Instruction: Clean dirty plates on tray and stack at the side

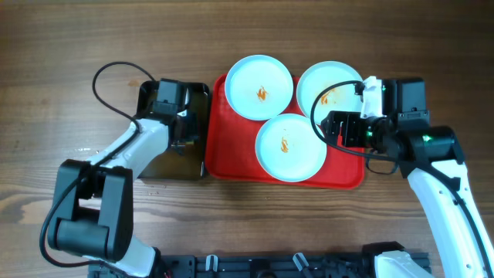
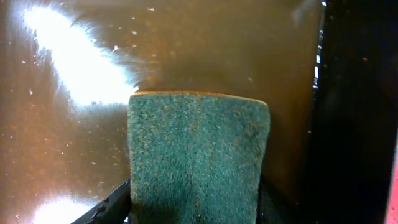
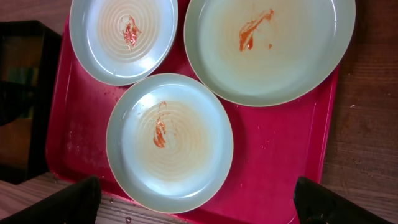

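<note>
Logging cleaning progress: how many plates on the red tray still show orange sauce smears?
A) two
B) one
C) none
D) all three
D: in the right wrist view, the upper-left plate, upper-right plate and lower plate on the tray each carry an orange smear.

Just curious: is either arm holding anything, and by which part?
The left gripper grips a green sponge by its near end; the right gripper is open and holds nothing.
</note>
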Controlling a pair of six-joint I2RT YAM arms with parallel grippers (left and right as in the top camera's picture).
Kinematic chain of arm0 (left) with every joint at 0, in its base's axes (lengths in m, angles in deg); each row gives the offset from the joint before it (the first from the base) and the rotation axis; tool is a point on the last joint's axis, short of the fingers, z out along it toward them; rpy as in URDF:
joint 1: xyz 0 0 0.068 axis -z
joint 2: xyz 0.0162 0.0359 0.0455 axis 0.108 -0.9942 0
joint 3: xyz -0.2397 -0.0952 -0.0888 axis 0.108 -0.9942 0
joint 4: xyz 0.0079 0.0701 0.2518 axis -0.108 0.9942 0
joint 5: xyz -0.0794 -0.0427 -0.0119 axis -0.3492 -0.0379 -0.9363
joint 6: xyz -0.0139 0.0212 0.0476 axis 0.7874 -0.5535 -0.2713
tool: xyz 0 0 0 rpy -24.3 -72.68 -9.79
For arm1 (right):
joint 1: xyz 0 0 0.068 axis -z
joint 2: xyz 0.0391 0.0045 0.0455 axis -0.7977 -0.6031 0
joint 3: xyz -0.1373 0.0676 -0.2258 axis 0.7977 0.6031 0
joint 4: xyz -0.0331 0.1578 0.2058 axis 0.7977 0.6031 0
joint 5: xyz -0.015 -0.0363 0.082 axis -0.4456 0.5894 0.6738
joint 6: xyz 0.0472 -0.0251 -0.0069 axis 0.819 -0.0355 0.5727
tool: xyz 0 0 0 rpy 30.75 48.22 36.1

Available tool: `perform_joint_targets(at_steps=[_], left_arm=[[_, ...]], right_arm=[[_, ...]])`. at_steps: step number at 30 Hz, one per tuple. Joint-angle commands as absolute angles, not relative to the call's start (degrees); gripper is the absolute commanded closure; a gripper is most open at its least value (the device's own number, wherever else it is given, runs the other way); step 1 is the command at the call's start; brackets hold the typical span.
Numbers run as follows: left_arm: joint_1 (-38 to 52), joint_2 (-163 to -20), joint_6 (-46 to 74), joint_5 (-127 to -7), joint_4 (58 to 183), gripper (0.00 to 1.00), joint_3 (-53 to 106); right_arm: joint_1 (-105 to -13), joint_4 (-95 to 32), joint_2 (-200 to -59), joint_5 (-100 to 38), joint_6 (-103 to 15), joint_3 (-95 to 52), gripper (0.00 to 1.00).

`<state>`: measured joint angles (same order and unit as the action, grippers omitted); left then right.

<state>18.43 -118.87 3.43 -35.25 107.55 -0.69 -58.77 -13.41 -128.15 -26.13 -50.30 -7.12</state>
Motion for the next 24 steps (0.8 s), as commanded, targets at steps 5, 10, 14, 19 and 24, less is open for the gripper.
perform_joint_targets(at_steps=[5, 10, 14, 19, 24], left_arm=[[19.96, -119.27, 3.34, -31.41, 108.60, 0.63, 0.43], [19.98, -119.75, 3.34, -31.41, 109.48, 0.96, 0.38], [19.96, -119.73, 3.34, -31.41, 109.48, 0.96, 0.40], [19.96, -116.99, 3.36, -31.43, 111.40, 0.96, 0.73], [19.98, -109.26, 5.35, -32.54, 114.46, 0.96, 0.73]], right_arm=[[-59.06, -13.74, -128.89, -26.26, -50.10, -7.88, 0.00], [-59.06, -13.74, -128.98, -26.35, -50.12, -7.88, 0.01], [-59.06, -13.47, -129.92, -27.35, -50.28, -7.86, 0.01], [-59.06, -13.28, -133.15, -27.33, -50.28, -7.86, 0.01], [-59.06, -13.36, -138.64, -27.31, -50.25, -7.86, 0.17]])
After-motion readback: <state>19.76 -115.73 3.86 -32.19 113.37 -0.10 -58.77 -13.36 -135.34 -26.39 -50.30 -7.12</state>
